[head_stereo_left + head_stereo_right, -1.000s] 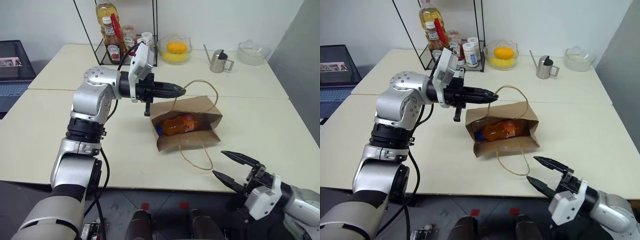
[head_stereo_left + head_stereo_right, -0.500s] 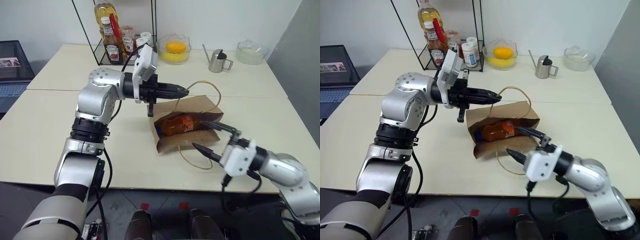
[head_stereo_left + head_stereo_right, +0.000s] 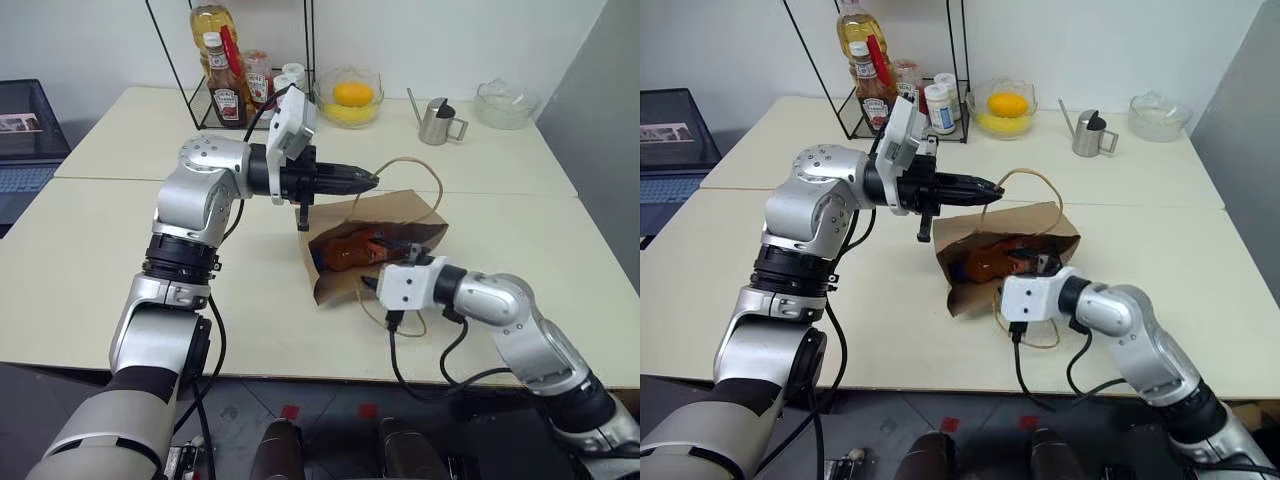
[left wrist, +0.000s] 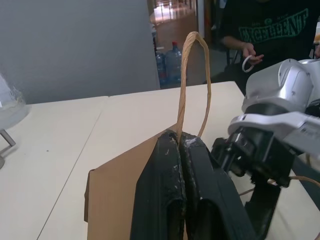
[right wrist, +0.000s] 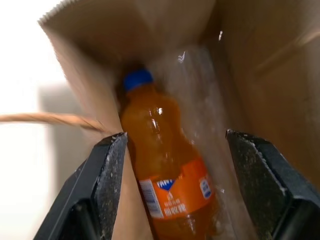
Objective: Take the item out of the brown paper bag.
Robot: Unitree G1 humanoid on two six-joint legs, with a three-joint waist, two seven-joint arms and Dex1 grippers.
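The brown paper bag (image 3: 405,218) lies on its side on the table with its mouth facing me. My left gripper (image 4: 180,142) is shut on the bag's upper cord handle (image 4: 192,75) and holds that side of the mouth up. The item (image 5: 165,165), an orange drink bottle with a blue cap, lies inside the bag, cap toward the left. My right gripper (image 5: 176,136) is open at the bag's mouth, one finger (image 5: 102,182) on each side of the bottle without touching it. The lower handle (image 3: 385,322) lies flat on the table.
At the back stand a wire rack with sauce bottles (image 3: 232,85), a glass bowl of fruit (image 3: 350,100), a small metal pitcher (image 3: 436,122) and another glass bowl (image 3: 505,104). A laptop (image 3: 25,150) is at the far left. A person (image 4: 267,30) sits in the background.
My right arm came up from the table's front edge, forward and to the left, until its open fingers reached the bag's mouth. The left gripper kept its hold on the handle.
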